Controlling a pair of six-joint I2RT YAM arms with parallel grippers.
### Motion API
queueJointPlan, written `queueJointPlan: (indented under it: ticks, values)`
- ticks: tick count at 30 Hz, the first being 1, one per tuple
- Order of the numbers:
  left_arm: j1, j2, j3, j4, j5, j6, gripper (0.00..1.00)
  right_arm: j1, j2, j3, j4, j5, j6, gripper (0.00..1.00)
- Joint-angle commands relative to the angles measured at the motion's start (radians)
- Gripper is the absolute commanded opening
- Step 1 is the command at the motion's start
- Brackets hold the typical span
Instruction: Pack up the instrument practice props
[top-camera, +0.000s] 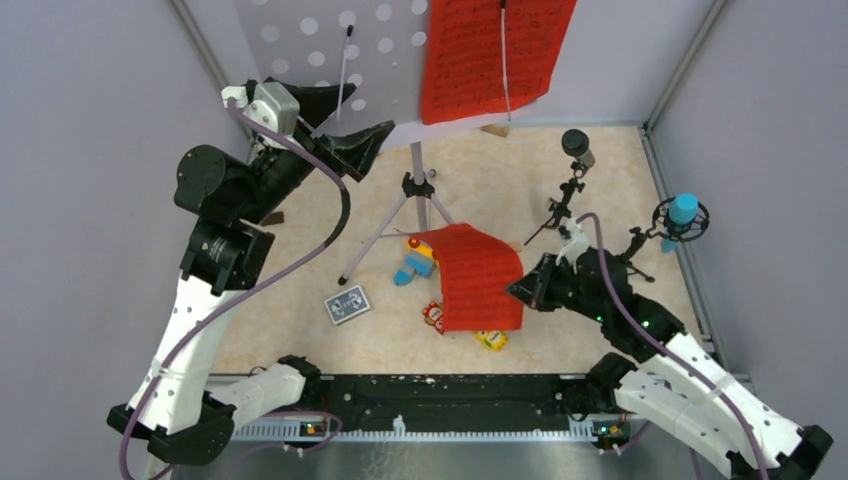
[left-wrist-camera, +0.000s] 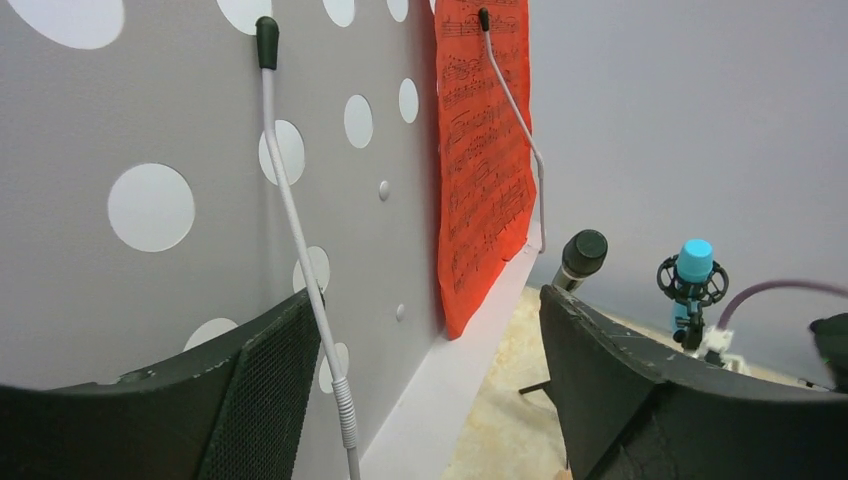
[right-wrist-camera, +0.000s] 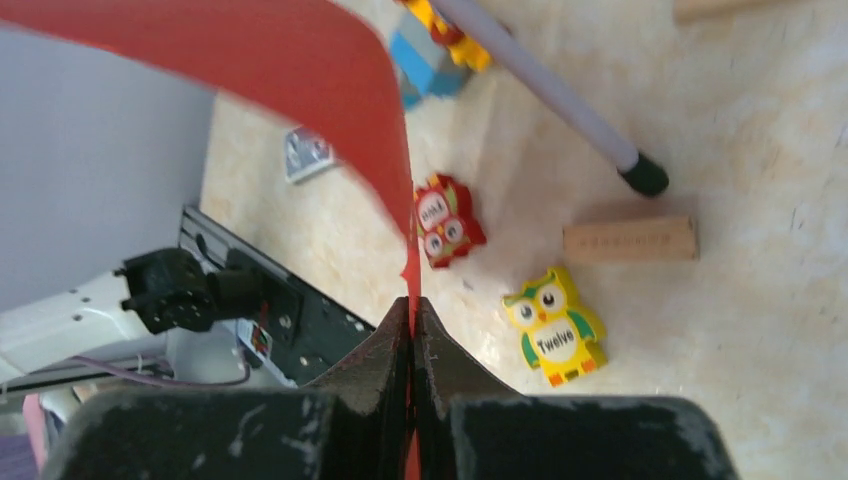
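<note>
1. Type: robot manipulation lab cell, purpose-built, with nothing domestic about it.
2. Walls (top-camera: 90, 100): plain pale lilac panels on three sides, with metal frame posts (top-camera: 690, 50) in the back corners.
3. Table (top-camera: 490, 190): beige speckled top, boxed in by the panels.
4. Fixtures: left arm (top-camera: 190, 330) and right arm (top-camera: 700, 390), white and black, bolted to a black rail (top-camera: 450, 390) at the near edge; purple cables (top-camera: 305, 258) trail along them.
5. Contents: staged props only, namely a music stand (top-camera: 390, 90), red music sheet (top-camera: 480, 280), blue microphone (top-camera: 683, 210), dark microphone (top-camera: 577, 145), toy blocks (top-camera: 415, 265) and card deck (top-camera: 347, 304).
</note>
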Motion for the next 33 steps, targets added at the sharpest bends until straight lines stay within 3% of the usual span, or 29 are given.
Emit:
queueJointPlan:
  ticks: [1, 7, 19, 33]
  values:
    - [0.003, -0.014, -0.021, 0.034, -0.04, 0.007, 0.86, 0.001, 0.071, -0.062, 0.077, -0.104, 0.1, 0.0]
    - [0.003, -0.025, -0.03, 0.027, -0.059, 0.009, 0.95, -0.002, 0.109, -0.074, -0.004, 0.036, 0.112, 0.0]
    - [0.003, -0.025, -0.044, 0.01, -0.083, -0.003, 0.99, -0.008, 0.124, 0.082, -0.379, 0.576, 0.137, 0.0]
    - [0.003, -0.027, -0.052, -0.012, -0.106, -0.011, 0.99, -0.012, 0.21, 0.104, -0.499, 0.657, 0.252, 0.0]
